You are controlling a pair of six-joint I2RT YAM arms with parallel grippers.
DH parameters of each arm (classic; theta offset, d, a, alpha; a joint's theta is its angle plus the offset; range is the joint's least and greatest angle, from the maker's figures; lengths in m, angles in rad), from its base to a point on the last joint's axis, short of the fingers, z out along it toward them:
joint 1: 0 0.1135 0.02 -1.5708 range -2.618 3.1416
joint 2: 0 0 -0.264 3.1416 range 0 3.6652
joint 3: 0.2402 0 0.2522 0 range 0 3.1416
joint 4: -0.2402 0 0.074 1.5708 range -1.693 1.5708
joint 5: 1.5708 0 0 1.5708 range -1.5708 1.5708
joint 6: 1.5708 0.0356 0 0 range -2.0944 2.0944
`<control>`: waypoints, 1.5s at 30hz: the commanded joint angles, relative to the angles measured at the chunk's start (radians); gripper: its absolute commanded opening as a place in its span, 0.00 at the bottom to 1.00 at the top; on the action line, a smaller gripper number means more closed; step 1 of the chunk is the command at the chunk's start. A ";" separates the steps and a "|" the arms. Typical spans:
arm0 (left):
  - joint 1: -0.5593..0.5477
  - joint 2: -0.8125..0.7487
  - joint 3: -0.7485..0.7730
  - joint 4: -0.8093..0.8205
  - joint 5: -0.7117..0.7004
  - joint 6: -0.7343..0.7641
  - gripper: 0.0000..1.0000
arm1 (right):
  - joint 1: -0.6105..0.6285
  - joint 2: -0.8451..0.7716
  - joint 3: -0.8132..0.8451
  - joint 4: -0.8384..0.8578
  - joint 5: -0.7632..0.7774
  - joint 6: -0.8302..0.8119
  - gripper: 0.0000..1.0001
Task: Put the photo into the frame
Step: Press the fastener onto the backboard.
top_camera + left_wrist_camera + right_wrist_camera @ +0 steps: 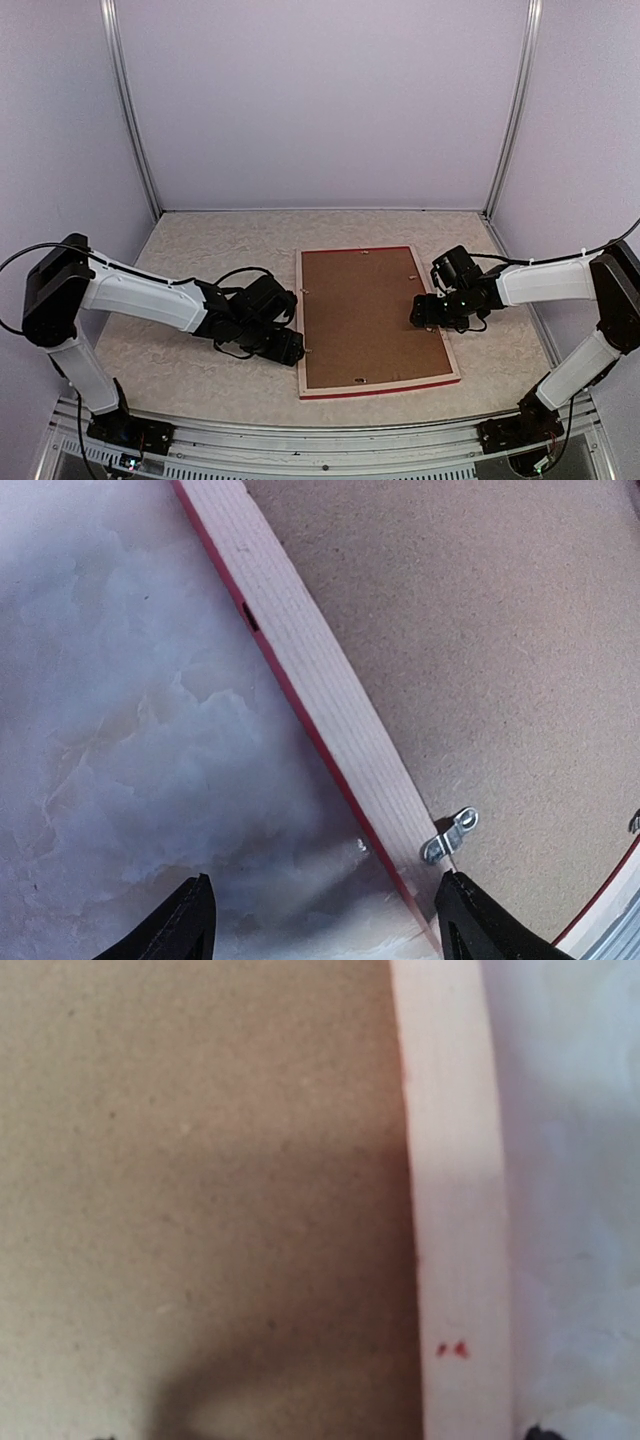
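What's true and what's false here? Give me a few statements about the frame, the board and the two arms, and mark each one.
1. The frame lies flat on the table, back side up. True.
2. A brown backing board sits inside the frame. True.
3. The left gripper is clamped shut on the frame's edge. False: its jaws stand open at the frame's left rail, holding nothing.
4. The photo lies on the table beside the frame. False: no photo shows in any view.
5. The right gripper is at the frame's right side. True.
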 commanded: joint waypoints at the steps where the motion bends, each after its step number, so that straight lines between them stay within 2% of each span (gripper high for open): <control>1: 0.006 0.049 0.028 0.013 -0.003 0.023 0.75 | -0.009 -0.019 -0.010 0.005 0.000 0.011 0.88; 5: 0.010 0.063 0.029 0.014 -0.025 0.010 0.74 | -0.008 -0.020 -0.010 0.002 0.001 0.010 0.88; 15: 0.041 0.048 0.022 0.057 -0.034 0.019 0.61 | -0.009 -0.024 -0.022 0.010 -0.001 0.011 0.88; 25: 0.048 0.105 0.063 0.115 -0.017 0.041 0.56 | -0.008 -0.036 -0.033 0.003 0.005 0.012 0.88; 32: 0.053 0.126 0.085 0.121 -0.026 0.043 0.57 | -0.008 -0.052 -0.042 0.000 0.009 0.013 0.88; 37: 0.073 0.074 0.095 0.130 -0.020 0.045 0.60 | -0.009 -0.051 -0.041 0.003 0.010 0.015 0.88; 45: 0.179 0.045 0.147 0.101 -0.017 0.083 0.68 | -0.009 -0.041 -0.008 -0.005 0.025 -0.004 0.88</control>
